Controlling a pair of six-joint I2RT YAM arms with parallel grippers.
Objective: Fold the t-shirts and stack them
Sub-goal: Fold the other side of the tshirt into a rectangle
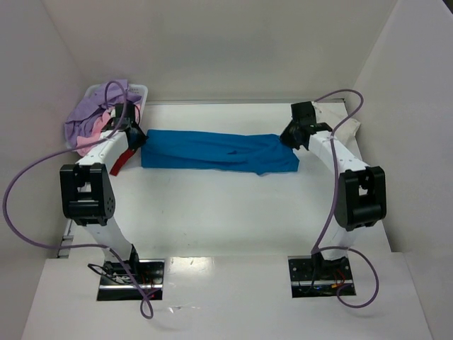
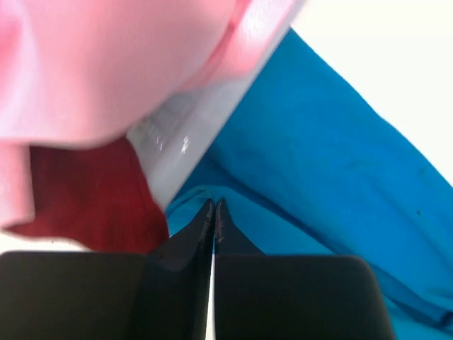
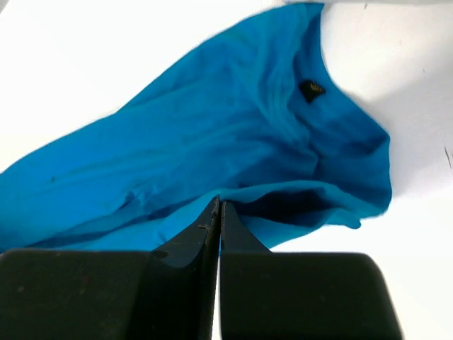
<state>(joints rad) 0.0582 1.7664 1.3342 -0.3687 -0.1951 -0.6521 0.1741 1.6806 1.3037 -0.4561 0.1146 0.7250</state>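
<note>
- Top view: we count two grippers, five t-shirts and one basket. The left gripper and right gripper each pinch one end of the blue t-shirt, which is spread across the table. The lavender t-shirt, pink t-shirt and dark red t-shirt sit at the basket.
- Left wrist: jaws together on blue cloth, beside the basket rim.
- Right wrist: jaws together on the cloth's edge.

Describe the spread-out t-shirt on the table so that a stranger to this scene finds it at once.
On the white table, look between the left hand and the right hand. A bright blue t-shirt lies stretched into a long band. It alone is blue and spread out; the lavender shirt and the pink shirt are heaped in the white basket beside it.
</note>
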